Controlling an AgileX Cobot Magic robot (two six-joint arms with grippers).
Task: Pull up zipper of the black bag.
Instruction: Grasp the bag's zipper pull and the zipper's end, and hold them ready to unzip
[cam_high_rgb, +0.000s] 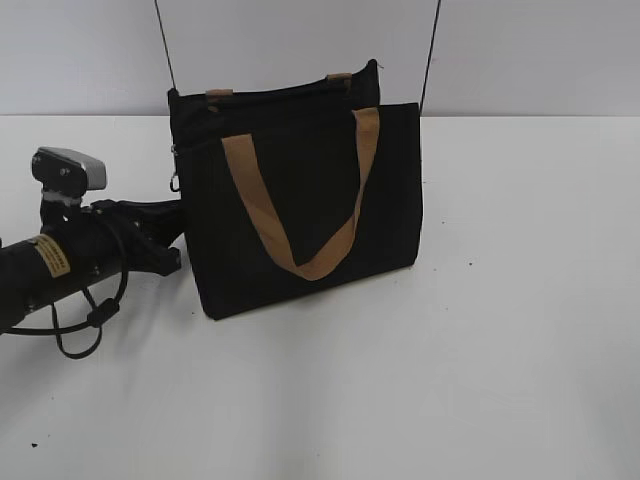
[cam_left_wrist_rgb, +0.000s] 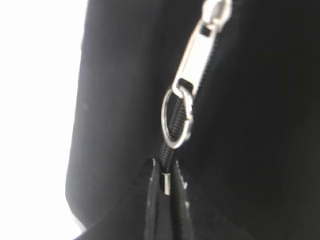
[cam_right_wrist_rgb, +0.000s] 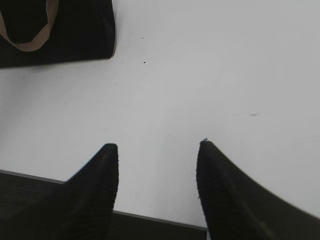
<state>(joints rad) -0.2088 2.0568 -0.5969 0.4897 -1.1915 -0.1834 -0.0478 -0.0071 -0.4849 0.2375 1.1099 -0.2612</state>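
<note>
The black bag (cam_high_rgb: 300, 210) stands upright on the table (cam_high_rgb: 500, 330), left of the middle and toward the back edge, close before the wall (cam_high_rgb: 520, 50). My left arm (cam_high_rgb: 70, 265) lies low along the table at the bag's left side, and my left gripper (cam_high_rgb: 170, 235) reaches the bag's left end. The zipper (cam_high_rgb: 176, 168) hangs on that left end near the top, above my left gripper. Through my left wrist camera, the zipper (cam_left_wrist_rgb: 192, 75) sits just ahead of my closed fingertips (cam_left_wrist_rgb: 167, 182). My right gripper (cam_right_wrist_rgb: 157, 155) hangs over bare table, well apart from the bag (cam_right_wrist_rgb: 75, 30), which lies ahead to its left.
</note>
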